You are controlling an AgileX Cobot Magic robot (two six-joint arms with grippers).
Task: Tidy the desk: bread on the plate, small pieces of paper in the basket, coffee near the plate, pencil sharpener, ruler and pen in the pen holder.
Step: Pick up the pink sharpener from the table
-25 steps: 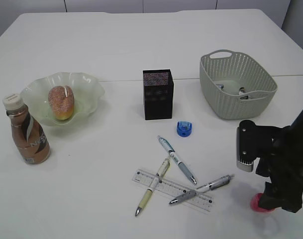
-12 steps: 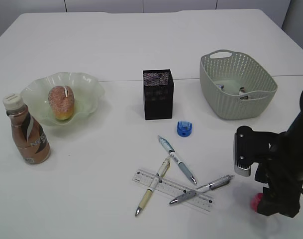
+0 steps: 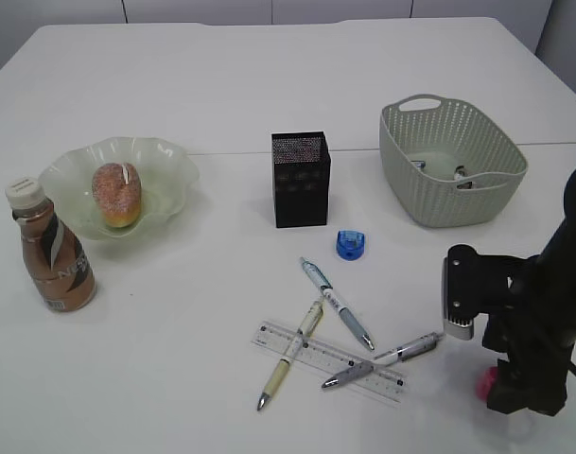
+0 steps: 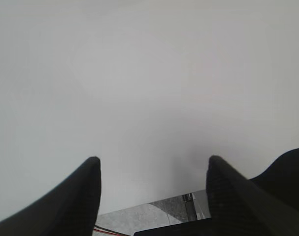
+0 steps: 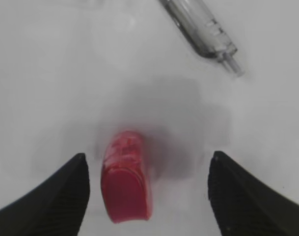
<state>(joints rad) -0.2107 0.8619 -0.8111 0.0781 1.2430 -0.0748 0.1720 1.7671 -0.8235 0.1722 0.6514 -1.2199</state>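
Pencil sharpener [image 5: 126, 182]: red, on the table, lower centre of the right wrist view
Right gripper [image 5: 148, 194]: jaws spread, straddling it, nearer the left finger
Long axis: runs up-frame
Nearer arm: right

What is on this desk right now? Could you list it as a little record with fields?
plate: green wavy plate, bread on it
coffee: bottle beside the plate
pen holder: black box, mid-table
basket: grey basket, small bits inside
loose items: blue sharpener, three pens crossing a clear ruler
right gripper: fingers open around a red sharpener, not touching
left gripper: open over bare table
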